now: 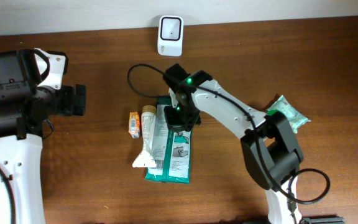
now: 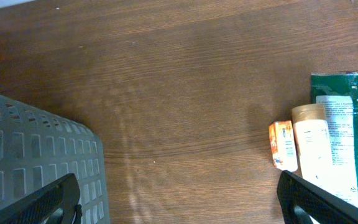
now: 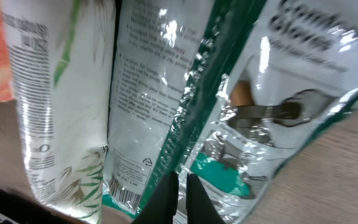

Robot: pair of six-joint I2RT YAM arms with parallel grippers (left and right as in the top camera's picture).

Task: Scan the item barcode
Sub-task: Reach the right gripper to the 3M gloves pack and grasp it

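One green-and-white foil packet lies mid-table. The gloves packet's left half [image 3: 143, 93] carries small print and a barcode [image 3: 124, 198]; its right half has pictures. My right gripper [image 1: 180, 119] is down on its far end. In the right wrist view it [image 3: 180, 200] is shut, its tips pinched where the packet's green middle seam runs in. The white barcode scanner [image 1: 170, 35] stands at the table's back edge. My left gripper [image 1: 79, 99] hovers at the left, open [image 2: 179, 205] over bare wood.
A white tube [image 1: 146, 140] and a small orange box [image 1: 134, 124] lie just left of the packet. Another green packet [image 1: 289, 114] lies at the right. A grey slotted basket [image 2: 36, 155] sits under the left arm. A black cable [image 1: 137, 78] loops behind the items.
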